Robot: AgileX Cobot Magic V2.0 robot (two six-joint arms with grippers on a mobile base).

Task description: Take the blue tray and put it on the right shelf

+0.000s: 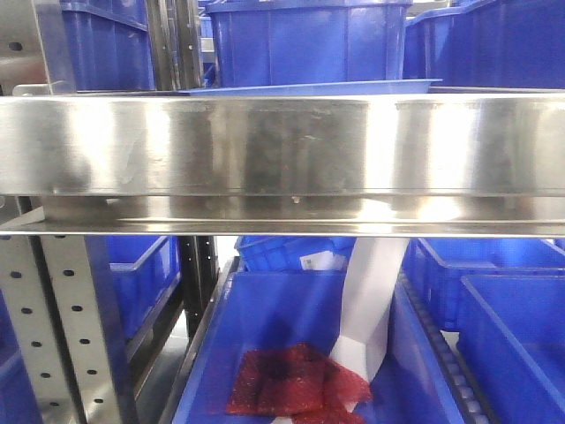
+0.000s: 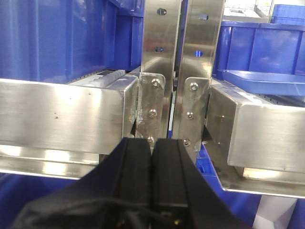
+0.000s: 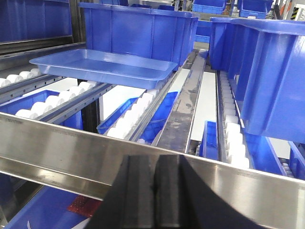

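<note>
Both grippers, left (image 2: 151, 157) and right (image 3: 156, 183), closed with black fingers pressed together, holding nothing. Blue tray (image 3: 102, 68) resting on white rollers (image 3: 128, 119) of right shelf (image 3: 71, 148), behind steel lip, before deep blue bin (image 3: 138, 31).

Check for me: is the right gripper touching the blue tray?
Apart. In the right wrist view the right gripper sits shut at the near side of the steel lip, while the blue tray rests farther back on the white rollers.
</note>
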